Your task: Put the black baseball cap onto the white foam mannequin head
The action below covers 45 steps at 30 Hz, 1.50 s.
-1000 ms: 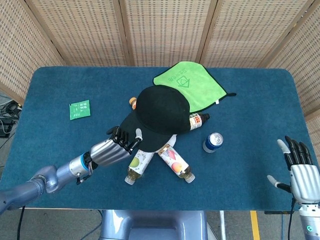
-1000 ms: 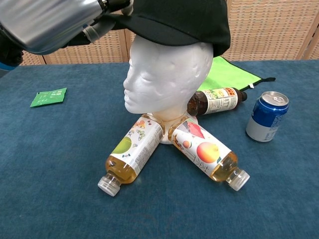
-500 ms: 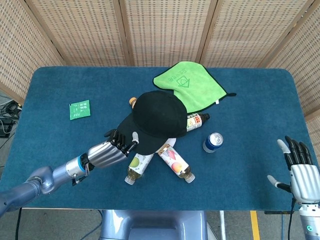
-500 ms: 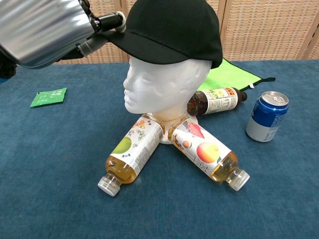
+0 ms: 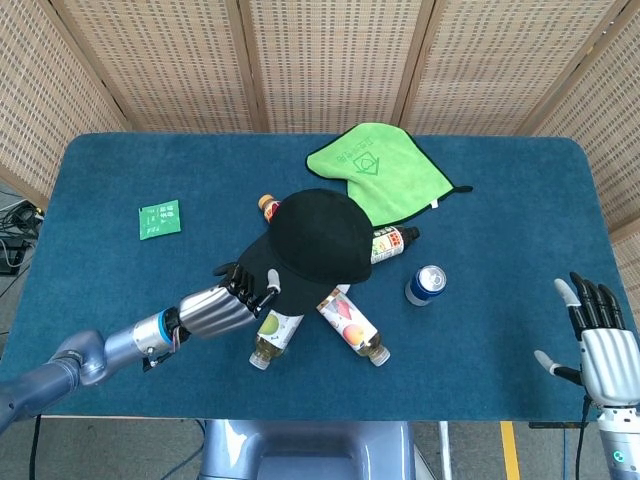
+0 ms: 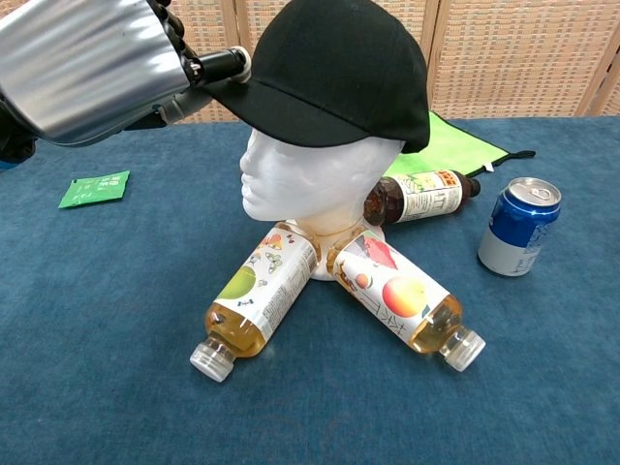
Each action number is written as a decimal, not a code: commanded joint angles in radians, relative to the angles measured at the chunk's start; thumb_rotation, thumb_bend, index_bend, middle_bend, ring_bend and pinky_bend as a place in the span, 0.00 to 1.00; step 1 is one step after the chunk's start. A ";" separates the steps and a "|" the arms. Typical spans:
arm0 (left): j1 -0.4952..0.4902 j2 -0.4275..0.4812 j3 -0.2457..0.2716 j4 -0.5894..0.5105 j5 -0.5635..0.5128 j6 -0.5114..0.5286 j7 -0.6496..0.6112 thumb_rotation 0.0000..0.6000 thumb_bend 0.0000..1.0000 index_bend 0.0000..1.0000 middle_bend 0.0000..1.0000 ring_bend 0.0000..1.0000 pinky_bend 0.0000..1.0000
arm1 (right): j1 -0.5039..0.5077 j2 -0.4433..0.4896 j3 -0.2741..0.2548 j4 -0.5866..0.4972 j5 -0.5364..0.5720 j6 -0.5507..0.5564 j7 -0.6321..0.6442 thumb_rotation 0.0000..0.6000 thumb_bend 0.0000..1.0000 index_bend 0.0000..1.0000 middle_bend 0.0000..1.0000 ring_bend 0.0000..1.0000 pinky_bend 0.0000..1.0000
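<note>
Black cap (image 6: 334, 73) now sits on the foam head (image 6: 310, 179), crown seated over the skull and the brim jutting forward over the brow, so I judge the main part of the job done. What I think is left is to let go of the brim, draw my left hand clear without dragging the cap askew, and perhaps check that it sits square; from the chest view it looks slightly high at the front, though I cannot be sure.

My left hand (image 5: 225, 300) reaches in from the near left corner of the bench (image 5: 120, 330), forearm low and angled toward the middle. Its fingers (image 6: 215, 66) are at the brim's edge, and in the chest view one fingertip lies along the brim's top; I read that as a light pinch on the brim, not a release. The head stands near the middle of the bench, ringed by four bottles lying on their sides at its base.

My right hand (image 5: 598, 340) waits at the near right corner, well apart from everything, with fingers spread and holding nothing.
</note>
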 commanded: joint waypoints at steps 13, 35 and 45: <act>-0.048 0.042 -0.005 0.031 0.036 0.017 -0.063 1.00 0.57 0.82 0.97 0.92 0.79 | 0.000 -0.002 0.000 0.001 -0.002 0.001 -0.006 1.00 0.03 0.05 0.00 0.00 0.00; -0.007 -0.023 0.019 0.223 -0.005 0.093 -0.195 1.00 0.21 0.49 0.90 0.85 0.73 | 0.007 -0.021 -0.004 0.008 0.004 -0.018 -0.056 1.00 0.03 0.05 0.00 0.00 0.00; 0.006 -0.031 0.025 0.233 -0.027 0.087 -0.182 1.00 0.02 0.19 0.61 0.61 0.53 | 0.006 -0.022 -0.003 0.008 0.003 -0.015 -0.057 1.00 0.03 0.05 0.00 0.00 0.00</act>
